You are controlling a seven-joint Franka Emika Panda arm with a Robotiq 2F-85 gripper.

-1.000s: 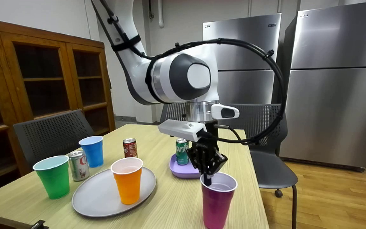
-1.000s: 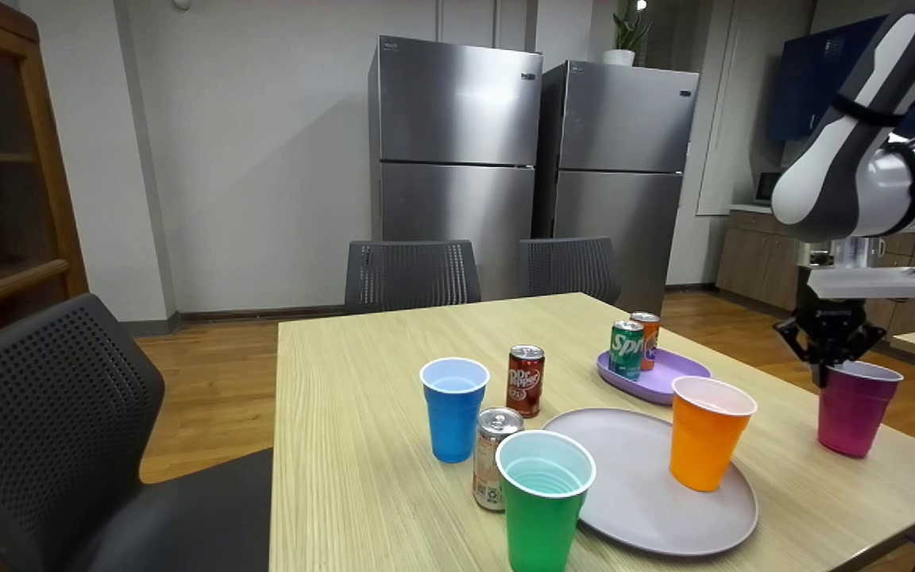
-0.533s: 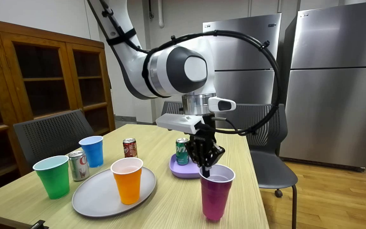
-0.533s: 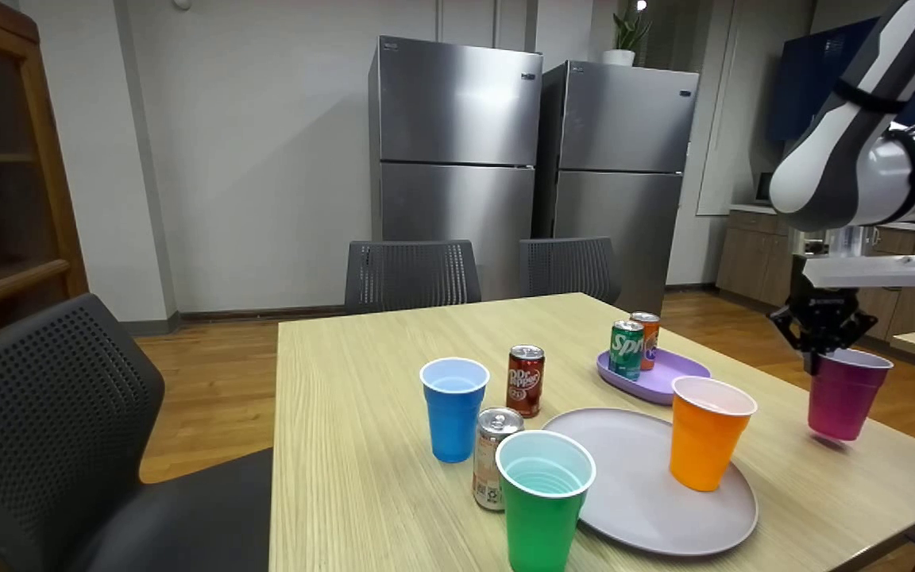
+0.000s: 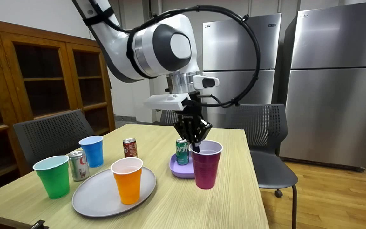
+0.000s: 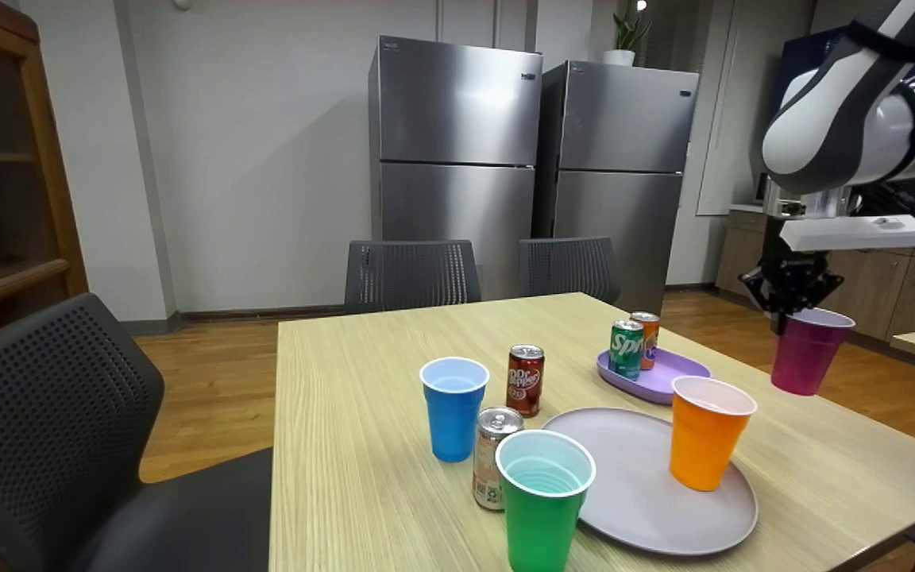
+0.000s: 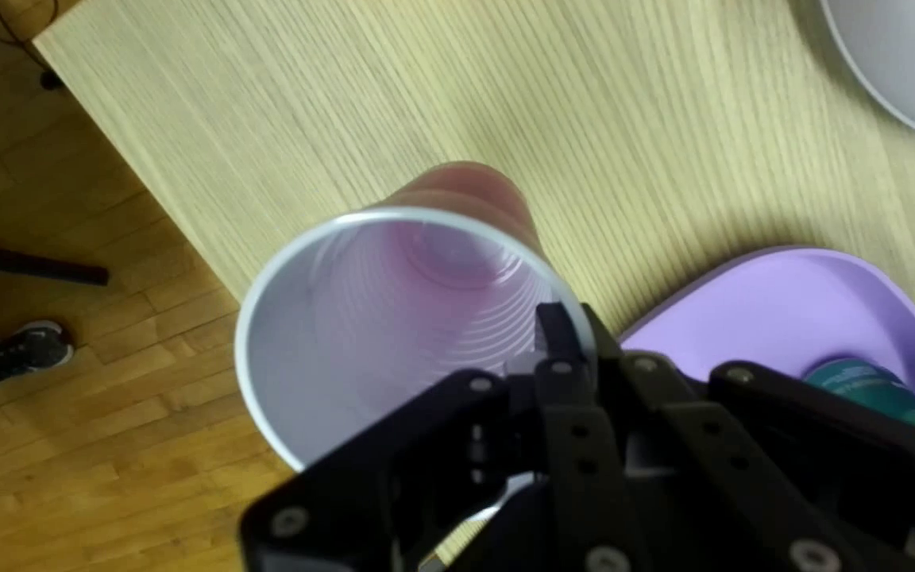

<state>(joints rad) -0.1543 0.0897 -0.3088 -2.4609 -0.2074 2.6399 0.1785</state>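
Observation:
My gripper (image 7: 571, 316) is shut on the rim of a magenta cup (image 7: 394, 318) with a whitish inside. One fingertip sits inside the cup and the other outside its wall. In both exterior views the cup (image 5: 206, 170) hangs above the table, roughly upright, below the gripper (image 6: 777, 322). Looking down, I see into the cup and find nothing inside. Close by is a purple tray (image 7: 775, 310) bearing a green Sprite can (image 7: 870, 389), partly hidden by the gripper. An orange can (image 6: 650, 342) stands behind the Sprite on that tray.
An orange cup (image 5: 128, 184) stands on a grey plate (image 5: 94, 194). Beyond it are a green cup (image 5: 53, 178), a silver can (image 5: 79, 167), a blue cup (image 5: 93, 151) and a Dr Pepper can (image 5: 130, 148). Chairs surround the wooden table (image 6: 378, 397).
The magenta cup has risen off the table with my gripper and travelled leftward in both exterior views. The grip on its rim stays the same. Other objects have not moved.

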